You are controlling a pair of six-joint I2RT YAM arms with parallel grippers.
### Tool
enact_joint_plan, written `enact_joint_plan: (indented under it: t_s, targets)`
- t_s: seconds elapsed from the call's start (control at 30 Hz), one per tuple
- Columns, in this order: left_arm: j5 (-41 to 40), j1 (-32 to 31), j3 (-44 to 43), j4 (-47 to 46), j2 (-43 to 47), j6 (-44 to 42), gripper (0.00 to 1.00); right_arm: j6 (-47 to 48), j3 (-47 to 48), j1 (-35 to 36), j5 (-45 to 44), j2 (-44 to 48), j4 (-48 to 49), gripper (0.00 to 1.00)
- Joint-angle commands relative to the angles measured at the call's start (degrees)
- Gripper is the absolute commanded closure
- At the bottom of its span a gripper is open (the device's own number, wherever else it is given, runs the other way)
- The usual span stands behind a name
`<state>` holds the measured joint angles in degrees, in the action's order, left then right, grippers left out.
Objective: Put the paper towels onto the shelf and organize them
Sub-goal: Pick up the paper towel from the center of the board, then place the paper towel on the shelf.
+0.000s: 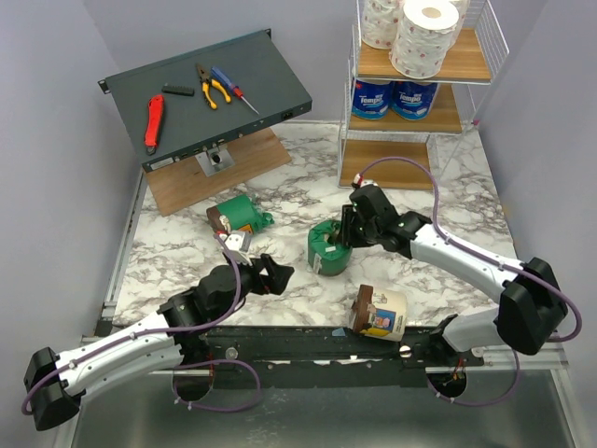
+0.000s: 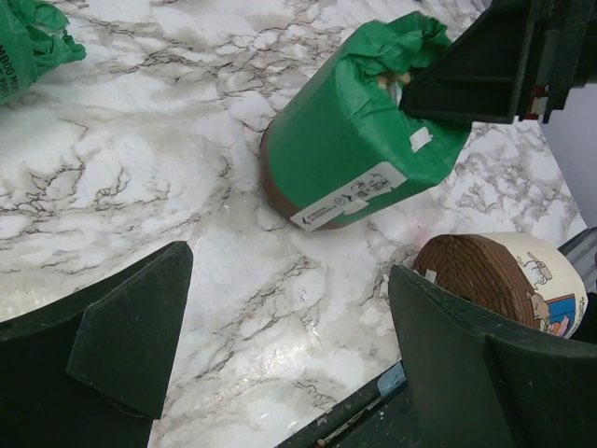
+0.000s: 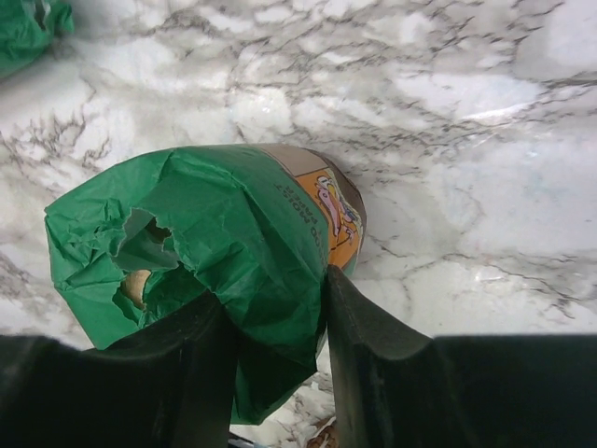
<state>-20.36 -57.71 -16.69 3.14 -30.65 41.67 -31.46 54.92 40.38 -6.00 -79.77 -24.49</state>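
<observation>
A green paper towel roll [image 1: 328,254] [image 3: 224,233] stands at mid-table, brown end down and torn wrapper on top. My right gripper [image 1: 347,233] [image 3: 275,291] is shut on the wrapper at the roll's top edge. A second green roll [image 1: 241,215] [image 2: 28,47] lies further left. Near the front edge lies a cream-and-brown roll [image 1: 381,315] [image 2: 504,275]. My left gripper [image 1: 270,273] [image 2: 289,327] hovers open over bare marble, left of the gripped roll [image 2: 359,154]. The shelf [image 1: 420,140] at the back right holds white speckled rolls [image 1: 424,37] on top and blue-and-white rolls [image 1: 396,98] on the middle tier.
A dark slanted metal panel [image 1: 205,93] with hand tools on it rests on a wooden board [image 1: 224,173] at the back left. The shelf's bottom board [image 1: 392,154] is bare. A metal rail [image 1: 326,341] runs along the table's near edge.
</observation>
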Motion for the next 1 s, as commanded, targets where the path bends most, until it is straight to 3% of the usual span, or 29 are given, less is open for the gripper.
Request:
enact_joint_plan:
  t_s: [0.0,0.2,0.5,0.97]
  targets:
    - [-1.5,0.3,-0.7,-0.3,-0.4,0.7,0.11,-2.1,0.6,0.0,-8.1,5.1,-0.6,0.63]
    - [-2.2,0.4,-0.3,1.1,1.0,1.5,0.11,-3.3,0.3,-4.0,-16.2,9.7,-2.8,0.63]
    - [-2.6,0.4,-0.9,4.4,2.4,2.4,0.11,-9.3,-1.3,-21.6,-7.6,10.5,4.5,0.62]
    - [-4.7,0.4,-5.3,10.4,1.0,2.5,0.11,-17.9,3.7,-23.3,-15.6,-1.0,17.4,0.63]
